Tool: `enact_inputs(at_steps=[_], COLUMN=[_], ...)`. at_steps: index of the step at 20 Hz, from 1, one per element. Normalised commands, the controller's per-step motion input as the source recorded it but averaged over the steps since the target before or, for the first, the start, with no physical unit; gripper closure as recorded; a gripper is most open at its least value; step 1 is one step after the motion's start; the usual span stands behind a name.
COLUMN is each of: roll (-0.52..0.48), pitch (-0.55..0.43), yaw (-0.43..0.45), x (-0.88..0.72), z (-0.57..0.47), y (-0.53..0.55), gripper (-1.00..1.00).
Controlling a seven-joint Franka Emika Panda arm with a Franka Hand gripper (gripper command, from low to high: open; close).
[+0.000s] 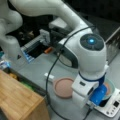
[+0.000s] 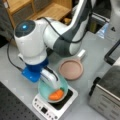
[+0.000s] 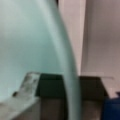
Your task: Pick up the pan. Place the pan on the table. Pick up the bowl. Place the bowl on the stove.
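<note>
Front view: pan (image 1: 63, 86) lies flat on the grey counter (image 1: 37, 66), handle toward the left, just left of the stove (image 1: 112, 105); set there, it leaves the cooktop free. Bowl (image 1: 109, 88) is mostly hidden behind the arm's wrist and sits over the stove's cooking zone. Claw itself is not visible here; the white and blue wrist housing blocks it. A wooden board (image 1: 17, 97) fills the near left and a cable (image 1: 50, 75) drapes across the counter past the pan's handle. Front view: bowl (image 2: 52, 88) rests on or just above the stove (image 2: 56, 105), orange food piece (image 2: 56, 95) inside; contact with the glass cannot be told. Claw (image 2: 51, 78) is at the bowl's far rim with one finger reaching inside the bowl, apparently clamped on the rim wall, which would explain the slight overhang toward the left. Pan (image 2: 71, 69) lies beside the stove, apart from the bowl. Toaster oven (image 2: 106, 97) stands at right, clear of the arm. Wrist view: bowl (image 3: 30, 45) rim crosses the frame, one finger (image 3: 26, 86) inside the wall, black stove (image 3: 90, 87) top beneath.
</note>
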Motion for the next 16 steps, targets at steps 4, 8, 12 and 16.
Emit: enact_inputs(at_steps=[4, 8, 12, 16], roll=[-0.176, -0.193, -0.207, -0.212], pitch=[-0.17, -0.204, -0.218, -0.21], yaw=[-0.033, -0.032, -0.044, -0.046], x=[-0.26, -0.25, -0.24, -0.23], z=[-0.15, -0.19, -0.19, -0.15], y=[0.19, 0.18, 0.17, 0.11], gripper=[1.0, 1.0, 1.0, 1.0])
